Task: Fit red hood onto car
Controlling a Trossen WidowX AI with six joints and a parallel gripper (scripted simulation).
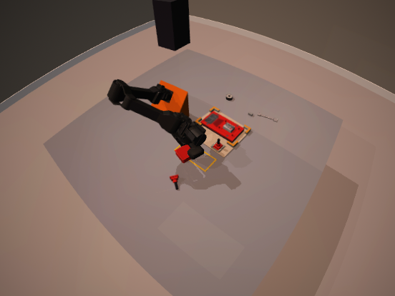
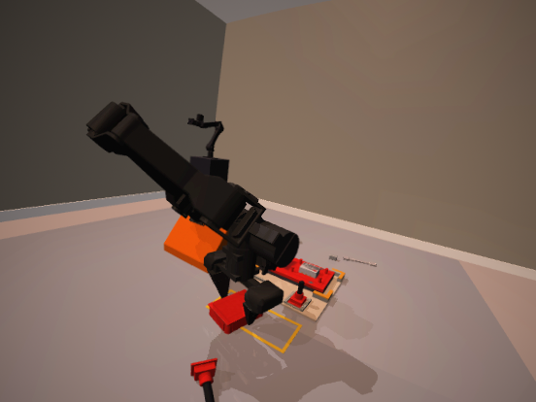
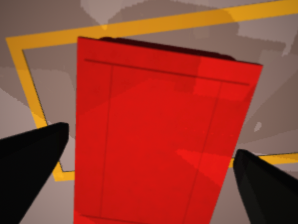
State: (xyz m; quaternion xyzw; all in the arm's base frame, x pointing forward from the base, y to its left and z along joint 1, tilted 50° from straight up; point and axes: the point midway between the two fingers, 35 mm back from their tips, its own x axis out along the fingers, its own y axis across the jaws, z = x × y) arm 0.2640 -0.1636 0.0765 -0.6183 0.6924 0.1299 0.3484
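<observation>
The red hood (image 1: 182, 154) (image 2: 225, 313) (image 3: 150, 112) lies roof up across the left end of the yellow outline (image 1: 210, 165) (image 2: 292, 338) (image 3: 150, 26). My gripper (image 2: 237, 308) (image 3: 152, 143) is open, with one finger on each side of the hood. The wrist view shows a gap at each fingertip, narrower on the right. The far finger is hidden in the top view. The red chassis (image 1: 232, 134) (image 2: 316, 282) sits in the jig (image 1: 247, 129) (image 2: 322, 294). The grey engine block (image 1: 228, 126) (image 2: 309, 269) is on its deck, with short pegs around it.
A red piece with an upright black handle (image 1: 217, 145) (image 2: 297, 298) stands between chassis and outline. Another red-and-black tool (image 1: 174, 179) (image 2: 204, 371) lies in front. An orange block (image 1: 177, 98) (image 2: 186, 243) is behind the gripper. A wheel (image 1: 229, 96) and a thin rod (image 1: 267, 117) (image 2: 359, 261) lie beyond the jig.
</observation>
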